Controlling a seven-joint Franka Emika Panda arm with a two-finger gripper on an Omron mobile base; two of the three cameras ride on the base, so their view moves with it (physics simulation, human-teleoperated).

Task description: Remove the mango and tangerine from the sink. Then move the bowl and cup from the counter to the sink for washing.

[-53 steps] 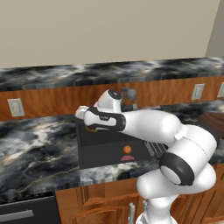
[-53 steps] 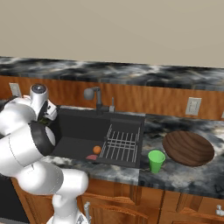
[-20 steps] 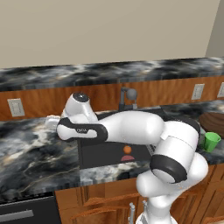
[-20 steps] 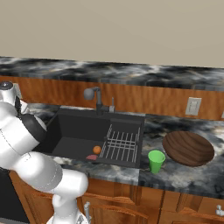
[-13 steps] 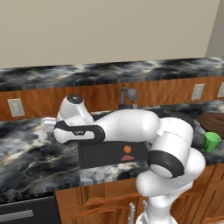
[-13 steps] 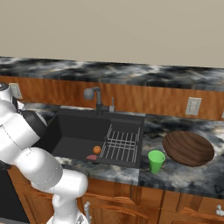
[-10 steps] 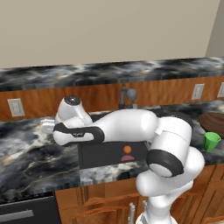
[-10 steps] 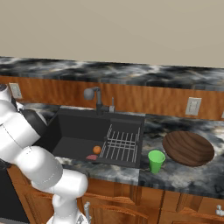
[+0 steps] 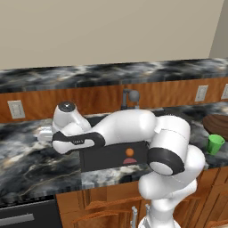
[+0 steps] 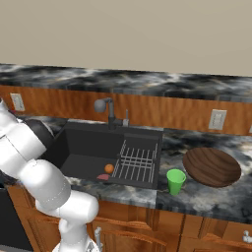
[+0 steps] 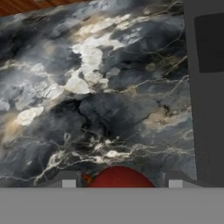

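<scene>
My gripper [image 11: 119, 180] hangs over the marbled counter [image 11: 109, 87] left of the sink [image 10: 98, 147]. Its jaws stand around a rounded red fruit with a small orange patch, the mango [image 11: 119, 176], touching neither side. From the left base camera the hand [image 9: 43, 133] shows low over the counter, at the end of the arm. The orange tangerine [image 10: 109, 168] rests on the sink floor near the front wall. On the counter right of the sink stand the green cup [image 10: 174, 180] and the wooden bowl [image 10: 211, 166].
A small reddish thing [image 10: 103, 176] lies by the tangerine; I cannot tell what it is. A wire rack [image 10: 138, 160] covers the sink's right side, and the dark faucet [image 10: 109, 112] rises behind. The sink's left edge [image 11: 205, 87] runs close to the hand.
The arm has swung left, from above the sink's left end to over the counter beside it, and the hand has come lower. Tangerine, cup and bowl have stayed put.
</scene>
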